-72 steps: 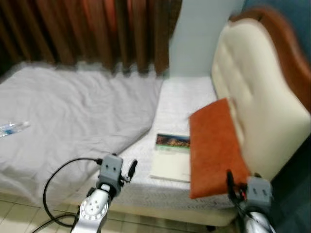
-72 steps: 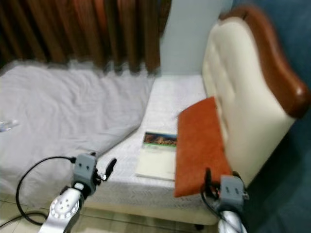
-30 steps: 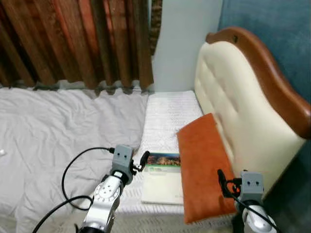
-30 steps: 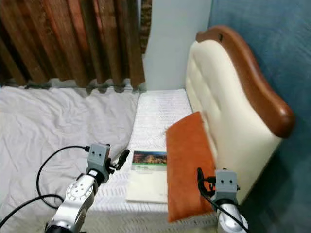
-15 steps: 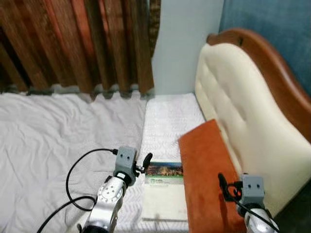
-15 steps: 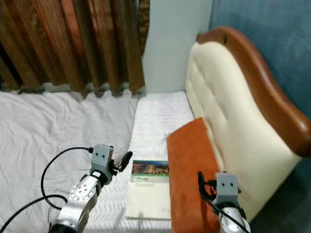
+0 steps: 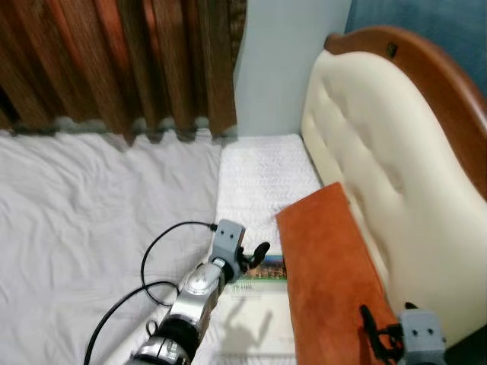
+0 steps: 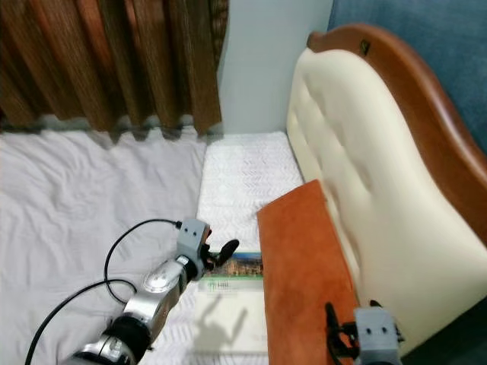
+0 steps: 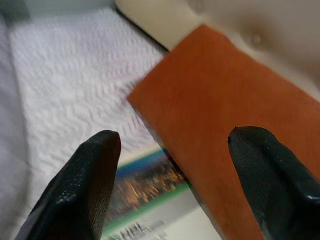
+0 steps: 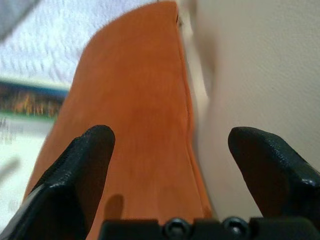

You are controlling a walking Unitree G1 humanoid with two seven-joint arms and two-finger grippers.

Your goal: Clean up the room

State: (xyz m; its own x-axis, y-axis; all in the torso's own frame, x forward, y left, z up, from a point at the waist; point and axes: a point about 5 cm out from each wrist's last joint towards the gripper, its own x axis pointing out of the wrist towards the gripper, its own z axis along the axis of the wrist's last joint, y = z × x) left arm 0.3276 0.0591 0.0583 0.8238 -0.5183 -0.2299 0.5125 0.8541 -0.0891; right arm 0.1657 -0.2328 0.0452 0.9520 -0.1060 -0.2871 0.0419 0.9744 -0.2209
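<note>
reach step, i'd say: left gripper [image 7: 257,255] over book [image 9: 150,200] on the mattress [image 7: 262,171], fingers apart, nothing held. book lies just beside orange cushion [image 7: 335,281]. right gripper [image 10: 170,150] spread wide, near cushion. next: lower, straddle book edge, close.

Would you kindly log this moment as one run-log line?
left hand: open, over book | right hand: open, low by orange cushion | cushion leans on headboard | nothing held

A bedroom: padded headboard [image 7: 380,152], white bed [image 7: 262,179], brown curtains [image 7: 114,61].
</note>
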